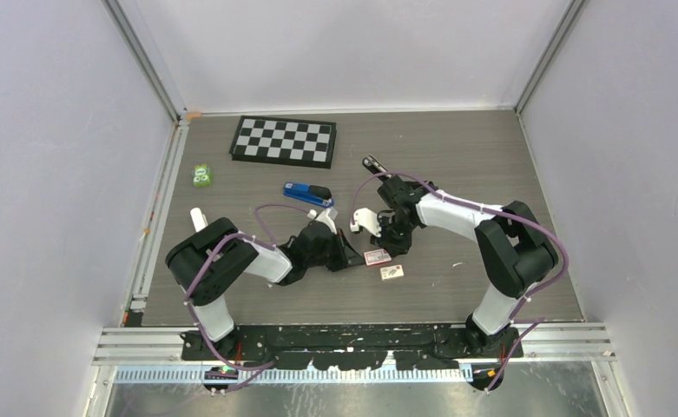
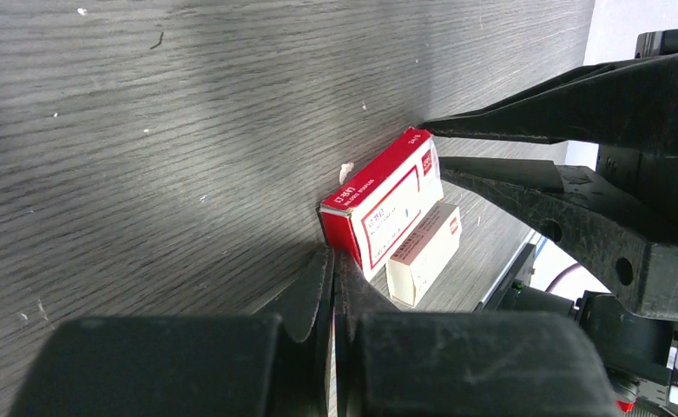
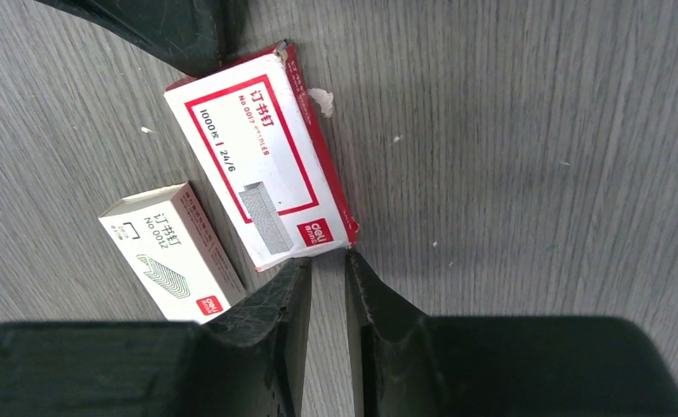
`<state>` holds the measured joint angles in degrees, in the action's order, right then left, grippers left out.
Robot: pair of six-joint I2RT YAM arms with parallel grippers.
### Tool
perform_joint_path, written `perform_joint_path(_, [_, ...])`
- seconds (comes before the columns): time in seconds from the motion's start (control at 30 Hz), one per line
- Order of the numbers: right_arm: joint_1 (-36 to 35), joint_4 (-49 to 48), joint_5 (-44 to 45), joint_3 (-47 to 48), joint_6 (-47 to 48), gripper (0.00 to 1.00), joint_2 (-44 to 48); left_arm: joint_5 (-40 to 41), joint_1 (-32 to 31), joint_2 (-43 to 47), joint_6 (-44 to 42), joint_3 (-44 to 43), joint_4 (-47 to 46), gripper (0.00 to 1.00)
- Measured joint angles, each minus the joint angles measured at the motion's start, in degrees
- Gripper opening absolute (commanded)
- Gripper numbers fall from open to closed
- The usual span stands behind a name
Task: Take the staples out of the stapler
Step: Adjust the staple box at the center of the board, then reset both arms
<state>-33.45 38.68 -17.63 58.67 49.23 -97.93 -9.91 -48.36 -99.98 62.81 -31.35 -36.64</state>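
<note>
Stapler: blue, lying flat on the grey table between the chequered board and the two grippers, near them but touched by neither; a small green object lies well to its left. Left gripper: jaws pressed together, empty, tip at one end of the red staple box. Right gripper: jaws parted by a narrow slit, nothing between them, tips at the opposite end of the same box; a smaller white staple box lies just beside the red one.
</note>
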Motion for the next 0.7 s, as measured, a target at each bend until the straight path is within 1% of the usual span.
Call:
perform_joint_path(0.17, [0.94,-0.04,-0.02,0.11,-0.55,0.27,0.00,0.68,-0.11,0.94,-0.42,0.57,0.52,0.04])
perform_joint_path(0.27, [2.64,-0.04,-0.90,0.26,-0.79,0.27,0.28,1.57,0.04,4.50,-2.01,2.51,2.91,0.07])
perform_joint_path(0.3, [3.34,0.00,-1.20,0.26,-0.79,0.27,0.59,1.86,0.15,6.14,-2.75,3.19,4.07,0.10])
perform_joint_path(0.4, [5.75,0.79,-2.73,0.31,-0.48,0.27,2.91,3.61,0.85,13.46,-6.14,4.79,9.62,0.23])
perform_joint_path(0.47, [7.54,2.43,-4.31,0.96,0.20,0.27,5.20,4.96,1.40,19.91,-8.68,5.18,14.10,0.36])
perform_joint_path(0.57, [11.26,6.08,-8.35,3.32,1.99,0.29,9.33,7.93,2.67,32.39,-14.67,4.96,21.92,0.58])
perform_joint_path(0.6, [13.05,7.28,-10.19,4.24,2.58,0.32,11.23,8.94,3.19,36.74,-17.11,4.35,25.18,0.65])
perform_joint_path(0.63, [14.64,8.22,-11.52,4.90,2.95,0.37,13.11,9.64,3.67,40.48,-19.52,3.63,27.76,0.74])
perform_joint_path(0.67, [16.55,9.07,-13.00,5.46,3.19,0.42,15.50,10.27,4.35,44.35,-22.10,2.43,30.75,0.80])
perform_joint_path(0.7, [18.05,9.81,-14.05,5.84,3.08,0.50,17.99,10.51,5.14,47.74,-24.52,1.05,33.55,0.84])
